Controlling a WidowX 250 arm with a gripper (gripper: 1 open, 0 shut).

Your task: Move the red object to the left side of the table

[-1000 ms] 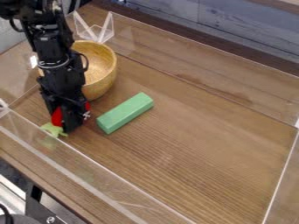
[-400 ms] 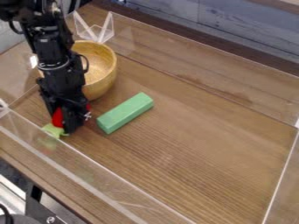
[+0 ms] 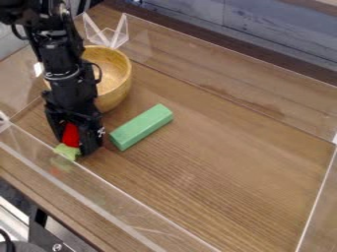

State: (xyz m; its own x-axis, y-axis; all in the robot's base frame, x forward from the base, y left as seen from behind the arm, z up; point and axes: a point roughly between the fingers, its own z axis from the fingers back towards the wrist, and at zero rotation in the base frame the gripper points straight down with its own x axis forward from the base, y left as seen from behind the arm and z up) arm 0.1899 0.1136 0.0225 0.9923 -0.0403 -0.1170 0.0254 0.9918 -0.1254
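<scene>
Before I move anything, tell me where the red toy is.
In the camera view, the red toy is at the lower left, down at the fingers, left of the green block and below the bowl.

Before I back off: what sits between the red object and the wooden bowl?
The gripper's dark fingers, in the camera view.

No text, label, brand, number or sign can be read on anything in view; the green block's (image 3: 141, 127) visible faces show no readable lettering.
</scene>
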